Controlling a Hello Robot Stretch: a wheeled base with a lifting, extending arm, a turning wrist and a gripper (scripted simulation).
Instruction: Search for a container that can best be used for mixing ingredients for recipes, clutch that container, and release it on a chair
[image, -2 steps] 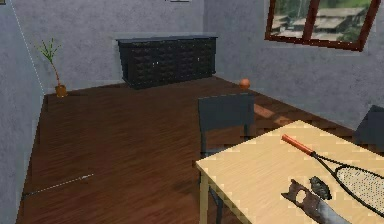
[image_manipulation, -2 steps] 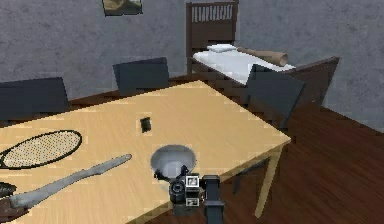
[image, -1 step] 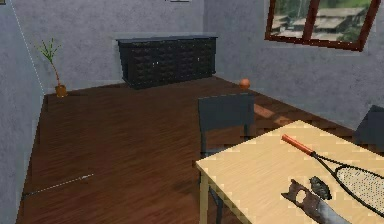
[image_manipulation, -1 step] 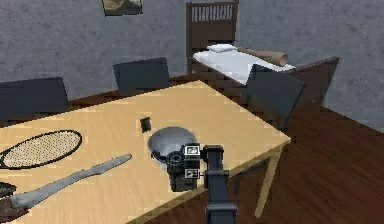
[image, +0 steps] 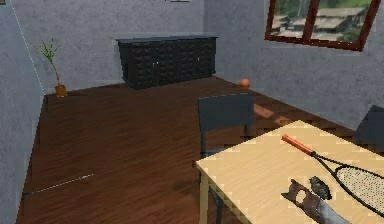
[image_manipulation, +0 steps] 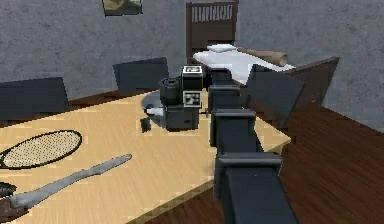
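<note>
Nearby, the dark arm (image_manipulation: 248, 165) stretched out across a wooden table (image_manipulation: 170, 170). To its left lay a long grey tool (image_manipulation: 85, 180) and, a little farther, a racket (image_manipulation: 40, 150). A sideways sweep of the arm could well have pushed either one off the table. The tool's near end was cut off at the edge, but the forward view showed it was a handsaw.

Farther out, the gripper (image_manipulation: 152, 118) showed against the tabletop, left of two white markers (image_manipulation: 190, 80). Its end merged into a dark lump, so I could not tell whether it was open or closed, or whether it held anything. Where the container was could not be told either. The lump might have been the gripper alone, or the gripper with a dark bowl.

Along the table's far edge stood dark chairs (image_manipulation: 140, 72), one of them just right of the arm. Their seats were hidden behind the tabletop and their own backs, so a release aimed there risked landing on the table edge or the floor. A turn of the base might also have swung the arm into the right chair's back.

Beyond them a bed (image_manipulation: 240, 58) stood by the wall.

Ahead of the robot, an orange ball (image: 244, 83) lay on the floor past a chair, where the wheels might have caught it. Farthest off stood a sideboard (image: 165, 60) and a plant (image: 55, 70).
</note>
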